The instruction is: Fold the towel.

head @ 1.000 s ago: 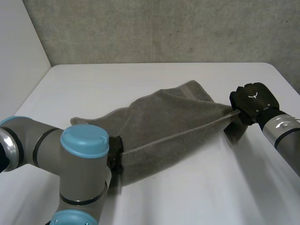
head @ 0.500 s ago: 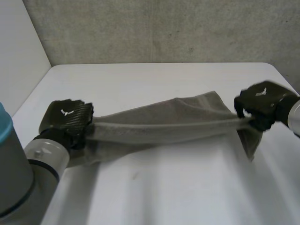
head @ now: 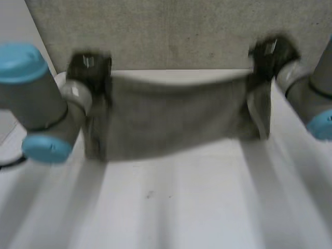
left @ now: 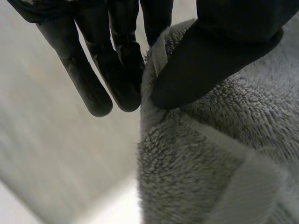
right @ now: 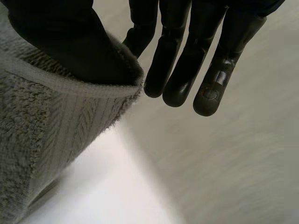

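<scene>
A grey towel (head: 176,116) hangs stretched in the air above the white table (head: 171,207), its lower edge near the tabletop. My left hand (head: 89,67) holds the towel's upper left corner, raised high. In the left wrist view the thumb (left: 205,56) pinches the towel (left: 210,158) edge against the fingers (left: 124,65). My right hand (head: 270,54) holds the upper right corner at the same height. The right wrist view shows its thumb (right: 70,42) pressing the towel (right: 42,135) hem against a finger, with the other fingers (right: 187,65) straight beside it.
A grey wall (head: 176,31) stands behind the table's far edge. Both arms rise at the sides, the left arm (head: 36,98) and the right arm (head: 311,98). The near part of the table lies bare below the towel.
Both hands have lifted the towel off the table and pulled it taut between them. The left hand rose from behind its arm and slightly to the left.
</scene>
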Controlling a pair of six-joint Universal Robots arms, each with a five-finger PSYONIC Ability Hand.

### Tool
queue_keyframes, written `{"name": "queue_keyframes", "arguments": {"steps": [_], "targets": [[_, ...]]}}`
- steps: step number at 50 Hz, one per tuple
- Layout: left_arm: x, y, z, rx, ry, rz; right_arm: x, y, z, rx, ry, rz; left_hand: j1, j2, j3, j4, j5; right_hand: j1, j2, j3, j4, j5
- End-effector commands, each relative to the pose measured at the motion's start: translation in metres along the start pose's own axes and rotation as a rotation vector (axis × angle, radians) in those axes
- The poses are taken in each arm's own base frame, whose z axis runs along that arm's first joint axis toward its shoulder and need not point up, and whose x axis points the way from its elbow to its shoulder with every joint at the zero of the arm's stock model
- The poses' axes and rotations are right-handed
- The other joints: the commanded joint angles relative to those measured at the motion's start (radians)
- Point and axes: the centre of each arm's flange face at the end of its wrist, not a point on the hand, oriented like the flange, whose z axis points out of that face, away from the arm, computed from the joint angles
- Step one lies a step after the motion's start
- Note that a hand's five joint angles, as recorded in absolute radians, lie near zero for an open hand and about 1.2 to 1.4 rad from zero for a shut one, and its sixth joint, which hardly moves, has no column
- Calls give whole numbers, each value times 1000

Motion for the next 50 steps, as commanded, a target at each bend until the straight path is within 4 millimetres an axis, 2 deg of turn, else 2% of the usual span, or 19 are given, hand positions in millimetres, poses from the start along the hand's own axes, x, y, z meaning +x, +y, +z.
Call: {"name": "queue_keyframes", "arguments": {"steps": [1, 4, 6, 8, 9, 11, 12, 13, 14, 16, 17, 19, 20, 22, 24, 31, 35, 40, 50], "targets": [[-38, -101, 30, 487, -112, -9, 59, -83, 2, 462, 289, 75, 196, 179, 180, 179, 188, 22, 205, 206, 200, 234], [-46, -113, 23, 526, -131, -15, 58, -83, -5, 452, 265, 71, 196, 179, 180, 179, 188, 22, 205, 206, 200, 234], [-43, -100, 18, 473, -109, -29, 52, -77, -7, 411, 221, 70, 196, 179, 180, 179, 188, 22, 205, 206, 200, 234], [-33, -59, 7, 329, -51, -59, 30, -55, -13, 285, 81, 82, 196, 179, 180, 179, 188, 22, 205, 206, 200, 234], [-33, -59, 7, 328, -51, -59, 30, -55, -13, 284, 81, 82, 196, 179, 180, 179, 188, 22, 205, 206, 200, 234], [-24, -11, -9, 169, 16, -66, 7, -29, -25, 134, -79, 96, 196, 179, 180, 179, 188, 22, 205, 206, 200, 234], [-24, -11, -9, 168, 16, -66, 6, -29, -25, 133, -80, 96, 196, 179, 180, 179, 188, 22, 205, 206, 200, 234], [-18, 11, -20, 94, 58, -64, -7, -15, -33, 56, -155, 92, 196, 179, 180, 179, 188, 22, 205, 206, 200, 234], [-18, 11, -20, 94, 58, -64, -21, 1, -42, -21, -224, 81, 196, 179, 180, 179, 188, 22, 205, 206, 200, 234], [-5, 53, -45, -39, 135, -71, -35, 16, -51, -98, -289, 64, 196, 179, 180, 179, 188, 22, 205, 206, 200, 234], [-5, 53, -45, -40, 136, -71, -35, 17, -52, -99, -290, 64, 196, 179, 180, 179, 188, 22, 205, 206, 200, 234], [13, 86, -69, -149, 211, -66, -60, 48, -72, -235, -403, 36, 196, 179, 180, 179, 188, 22, 205, 206, 200, 234], [13, 86, -69, -150, 211, -66, -60, 48, -72, -236, -403, 35, 196, 179, 180, 179, 188, 22, 205, 206, 200, 234], [20, 102, -80, -204, 241, -52, -84, 79, -90, -359, -494, 22, 196, 179, 180, 179, 188, 22, 205, 206, 200, 234], [26, 128, -94, -286, 279, 14, -92, 90, -97, -397, -525, 28, 196, 179, 180, 179, 188, 22, 205, 206, 200, 234], [29, 144, -109, -338, 315, 133, -97, 110, -113, -466, -544, 68, 196, 179, 180, 179, 188, 22, 205, 206, 200, 234], [24, 137, -111, -331, 295, 137, -93, 110, -117, -459, -501, 111, -242, -260, -258, -259, -250, 22, 205, 206, 200, 234], [27, 129, -117, -313, 300, 125, -86, 105, -122, -440, -455, 172, -540, -558, -556, -557, -548, 22, 205, 206, 200, 234], [45, 128, -135, -333, 348, 57, -70, 106, -123, -408, -350, 257, -581, -599, -598, -598, -589, 22, 205, 206, 200, 234]]}}
